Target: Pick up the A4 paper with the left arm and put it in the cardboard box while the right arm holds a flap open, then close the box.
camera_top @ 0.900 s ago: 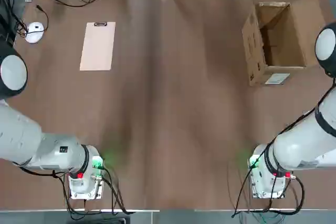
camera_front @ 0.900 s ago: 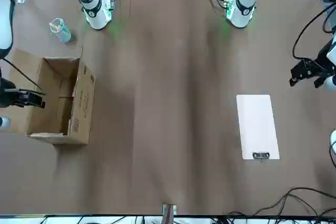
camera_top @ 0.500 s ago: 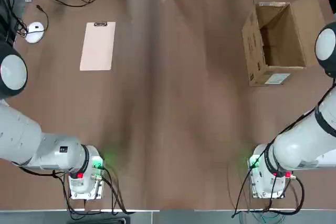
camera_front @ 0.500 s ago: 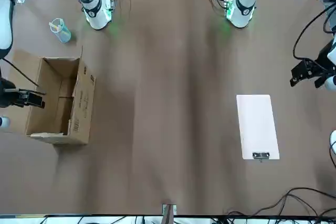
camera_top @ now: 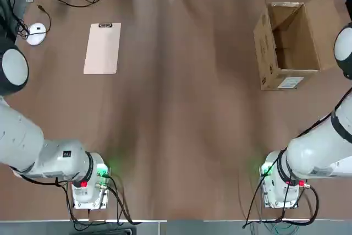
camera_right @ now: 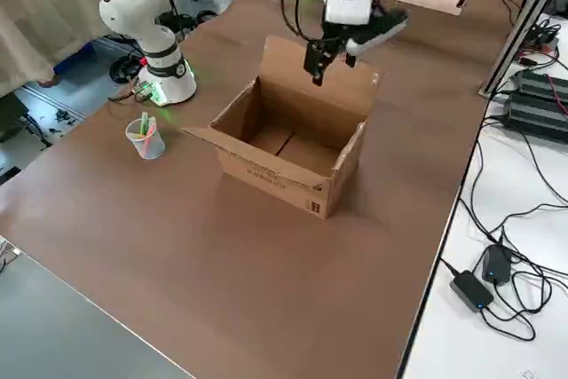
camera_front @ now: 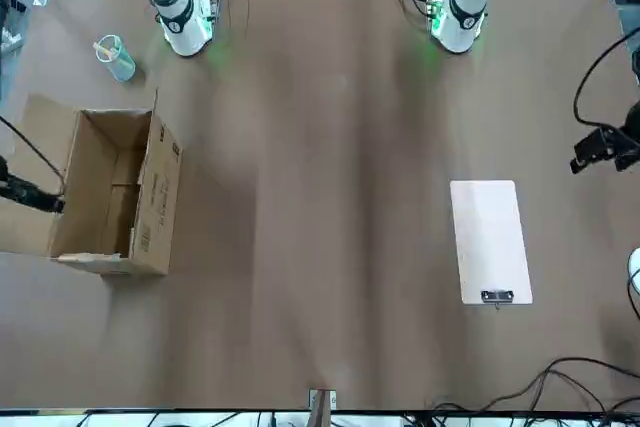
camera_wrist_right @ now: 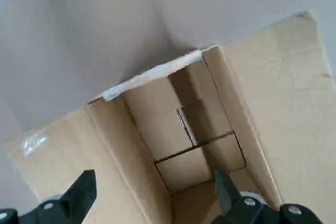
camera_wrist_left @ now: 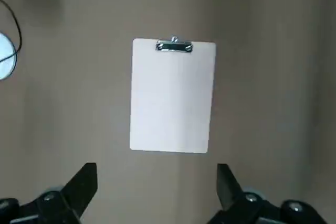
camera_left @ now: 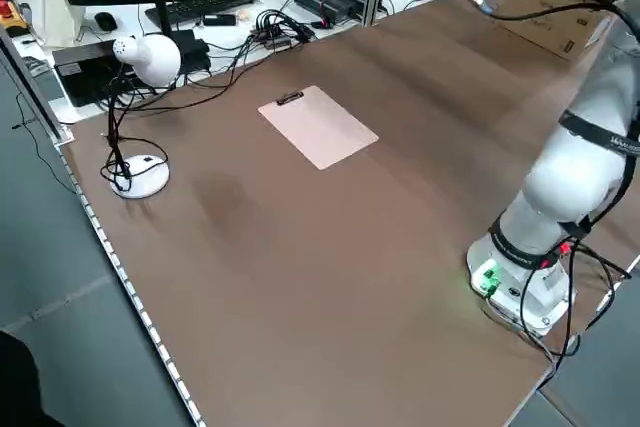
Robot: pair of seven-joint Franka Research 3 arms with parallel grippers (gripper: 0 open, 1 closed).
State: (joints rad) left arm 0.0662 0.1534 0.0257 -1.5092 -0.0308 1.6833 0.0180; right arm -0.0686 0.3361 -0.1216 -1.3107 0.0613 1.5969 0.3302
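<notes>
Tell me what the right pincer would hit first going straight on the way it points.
Probably the open cardboard box: the right pincer points down at its opening. Depth is unclear, so whether a wall or the floor comes first, I can't tell.

pale A4 paper (camera_top: 102, 49) (dark clip at one short edge), flat on table, brown cardboard box (camera_top: 297, 41), flaps open, well apart
</notes>
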